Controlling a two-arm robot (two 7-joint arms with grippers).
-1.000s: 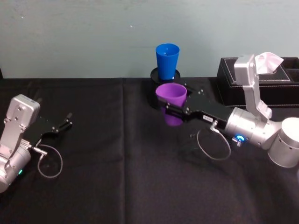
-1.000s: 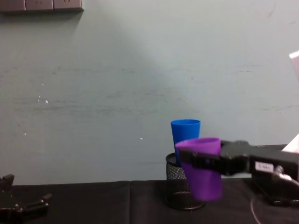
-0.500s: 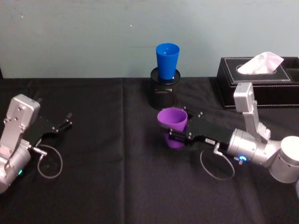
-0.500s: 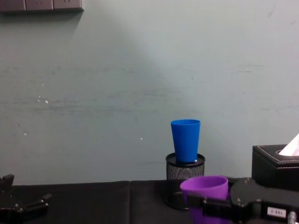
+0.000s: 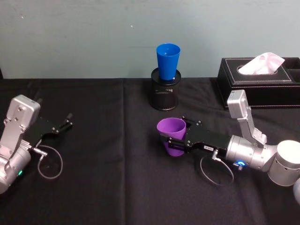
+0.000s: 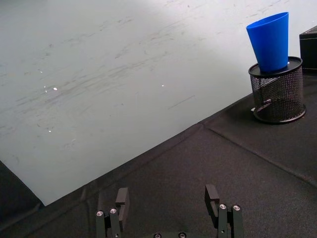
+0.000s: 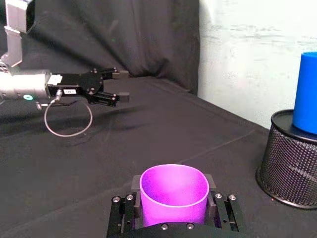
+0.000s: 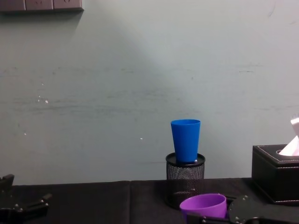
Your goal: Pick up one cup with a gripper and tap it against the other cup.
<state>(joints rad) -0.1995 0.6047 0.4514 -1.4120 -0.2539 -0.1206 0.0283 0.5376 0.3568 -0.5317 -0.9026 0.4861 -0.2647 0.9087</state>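
Note:
The purple cup (image 5: 170, 135) is upright, low over the black cloth near the table's middle, with my right gripper (image 5: 171, 141) shut on its sides. In the right wrist view the purple cup (image 7: 173, 192) sits between the two fingers (image 7: 220, 210). Its rim shows at the bottom of the chest view as the purple cup (image 8: 203, 205). The blue cup (image 5: 168, 61) stands upright on the black mesh pen holder (image 5: 164, 95) at the back, well apart from the purple one. My left gripper (image 5: 68, 122) rests open at the left.
A black tissue box (image 5: 260, 82) stands at the back right, behind the right arm. The wall runs close behind the pen holder (image 8: 185, 184). Black cloth lies bare between the two arms and toward the front.
My right gripper has carried the purple cup almost straight down. The left arm has not moved.

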